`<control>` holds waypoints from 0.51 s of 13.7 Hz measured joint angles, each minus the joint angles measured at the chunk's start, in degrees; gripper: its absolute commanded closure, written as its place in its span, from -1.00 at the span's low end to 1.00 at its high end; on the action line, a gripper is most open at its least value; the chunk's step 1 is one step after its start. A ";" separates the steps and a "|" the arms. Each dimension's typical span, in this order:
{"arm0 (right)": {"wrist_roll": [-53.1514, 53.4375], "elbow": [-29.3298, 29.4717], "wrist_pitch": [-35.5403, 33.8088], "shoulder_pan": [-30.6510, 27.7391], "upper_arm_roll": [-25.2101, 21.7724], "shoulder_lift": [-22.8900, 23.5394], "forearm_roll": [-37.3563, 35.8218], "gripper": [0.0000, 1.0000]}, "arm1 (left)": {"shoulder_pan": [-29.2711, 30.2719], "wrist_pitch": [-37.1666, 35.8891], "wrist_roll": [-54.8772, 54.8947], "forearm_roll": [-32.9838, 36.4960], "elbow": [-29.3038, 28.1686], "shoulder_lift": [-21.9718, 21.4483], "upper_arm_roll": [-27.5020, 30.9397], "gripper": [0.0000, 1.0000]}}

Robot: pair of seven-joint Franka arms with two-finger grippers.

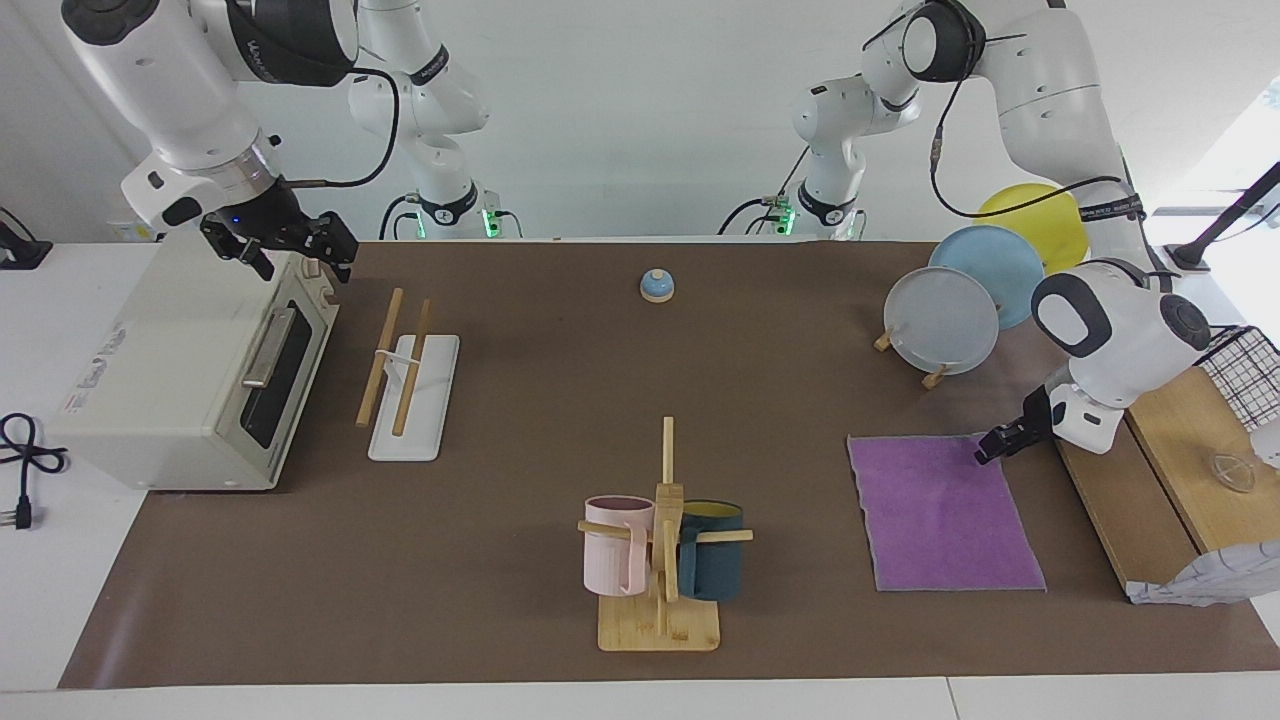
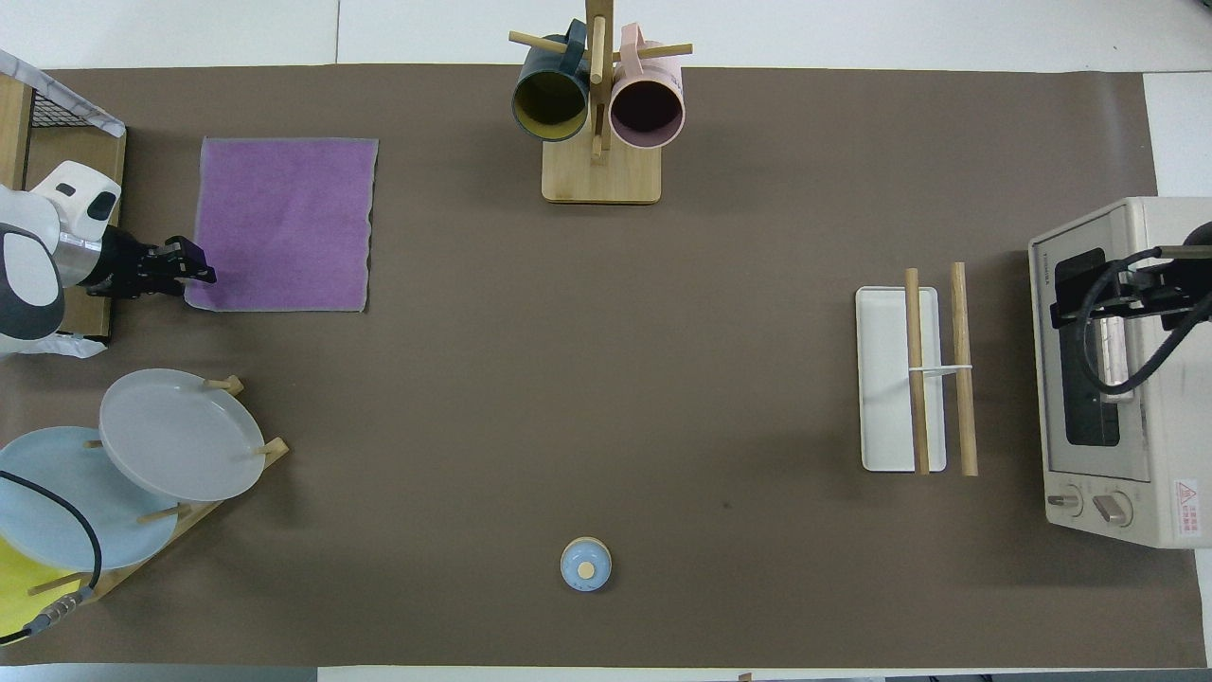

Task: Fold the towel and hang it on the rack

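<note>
The towel lies flat on the brown mat, purple face up, toward the left arm's end of the table; it also shows in the overhead view. My left gripper is low at the towel's corner nearest the robots, at its edge in the overhead view. The rack, two wooden rods on a white base, stands toward the right arm's end. My right gripper is open and empty, raised over the toaster oven, where it waits.
A cream toaster oven stands beside the rack. A mug tree with a pink and a dark blue mug stands mid-table. A plate stand, a small blue bell and a wooden shelf beside the towel are also here.
</note>
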 measured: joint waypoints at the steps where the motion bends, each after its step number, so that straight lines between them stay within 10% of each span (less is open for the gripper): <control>1: 0.00 0.00 0.00 0.00 0.00 0.00 0.00 -1.00 | 0.00 0.00 0.00 -0.07 0.00 0.01 0.00 1.00; 7: 0.00 0.00 0.00 0.00 0.00 0.00 0.00 -1.00 | 0.00 0.00 2.32 -0.08 0.00 0.01 0.02 1.00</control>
